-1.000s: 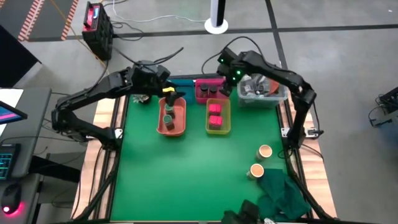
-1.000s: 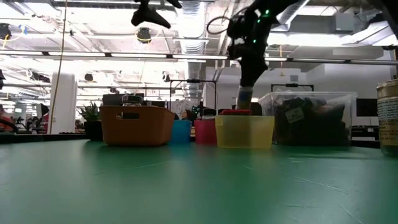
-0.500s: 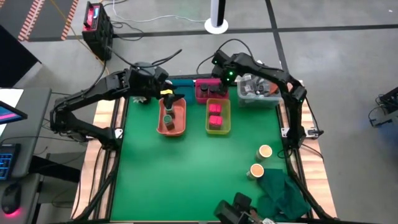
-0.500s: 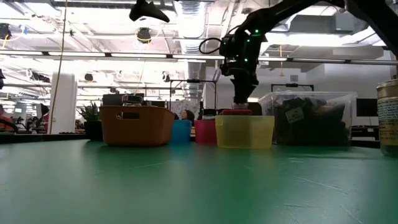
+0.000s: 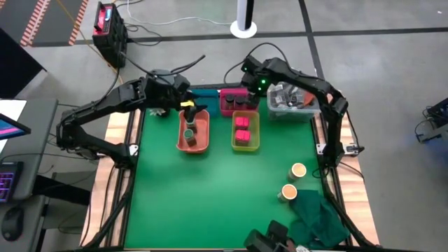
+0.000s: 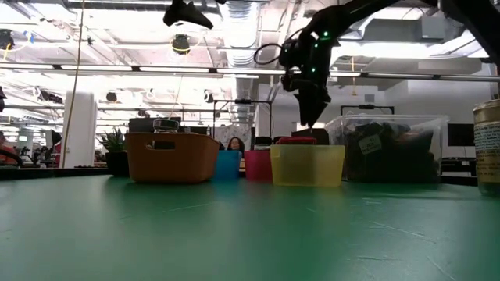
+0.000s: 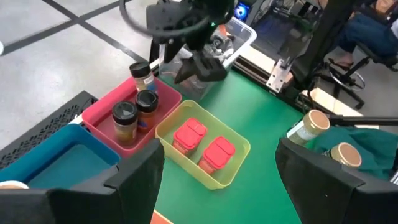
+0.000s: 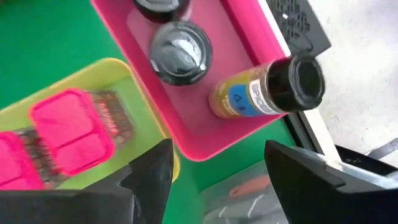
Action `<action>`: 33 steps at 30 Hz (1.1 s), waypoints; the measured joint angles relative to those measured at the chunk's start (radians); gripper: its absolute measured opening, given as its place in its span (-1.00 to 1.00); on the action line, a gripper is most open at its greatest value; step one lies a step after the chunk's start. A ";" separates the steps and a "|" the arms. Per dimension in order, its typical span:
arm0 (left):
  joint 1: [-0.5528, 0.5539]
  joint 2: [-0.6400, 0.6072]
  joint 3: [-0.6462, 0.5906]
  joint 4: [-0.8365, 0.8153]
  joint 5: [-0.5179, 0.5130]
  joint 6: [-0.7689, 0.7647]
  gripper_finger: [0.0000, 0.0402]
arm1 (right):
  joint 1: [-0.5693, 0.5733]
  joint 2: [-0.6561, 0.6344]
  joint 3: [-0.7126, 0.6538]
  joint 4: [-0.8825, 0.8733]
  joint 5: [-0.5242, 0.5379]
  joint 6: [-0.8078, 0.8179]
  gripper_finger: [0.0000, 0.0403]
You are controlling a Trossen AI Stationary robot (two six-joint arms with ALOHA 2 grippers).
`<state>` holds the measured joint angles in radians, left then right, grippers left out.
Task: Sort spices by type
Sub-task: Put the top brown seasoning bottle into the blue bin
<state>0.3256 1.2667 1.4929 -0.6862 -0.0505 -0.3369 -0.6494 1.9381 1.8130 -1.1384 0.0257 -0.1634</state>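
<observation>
My right gripper [image 5: 250, 94] hangs open above the pink tray [image 8: 249, 31], touching nothing. Three black-capped bottles are in that tray. Two stand upright [image 8: 180, 53]. The third [image 8: 267, 90] is tilted and leans on the tray's wall. Two magenta boxes [image 5: 241, 129] lie in the yellow tray [image 7: 239, 140]. Green-topped jars [image 5: 189, 128] stand in the orange tray [image 5: 199, 143]. My left gripper [image 5: 187, 106] is open and empty above that tray's far end. Two tan-topped jars [image 5: 294, 180] stand on the mat near the right edge.
A teal tray [image 7: 62, 158] sits left of the pink one. The clear box of clutter [image 5: 297, 103] stands just right of my right gripper. A green cloth [image 5: 318, 217] lies at the near right corner. Open green mat [image 5: 210, 196] fills the near half.
My right gripper came down over the pink tray, then rose and moved a little toward the right. The bottle that hung below its fingers a second ago now leans in the pink tray, released. My left arm has kept still.
</observation>
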 joint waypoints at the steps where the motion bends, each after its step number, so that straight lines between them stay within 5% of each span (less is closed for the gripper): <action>1: 0.000 0.000 0.000 0.000 0.000 0.006 0.47 | 0.004 -0.014 0.000 -0.001 0.000 0.006 0.38; 21: 0.000 0.012 -0.001 -0.002 0.000 0.123 0.47 | 0.298 -0.332 -0.054 -0.151 0.053 0.234 0.38; 33: 0.000 0.011 -0.001 0.000 0.029 0.154 0.47 | 0.506 -0.646 -0.484 -0.168 0.085 0.691 0.38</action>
<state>0.3256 1.2778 1.4921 -0.6865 -0.0219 -0.1833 -0.1435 1.2925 1.3289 -1.3064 0.1103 0.5274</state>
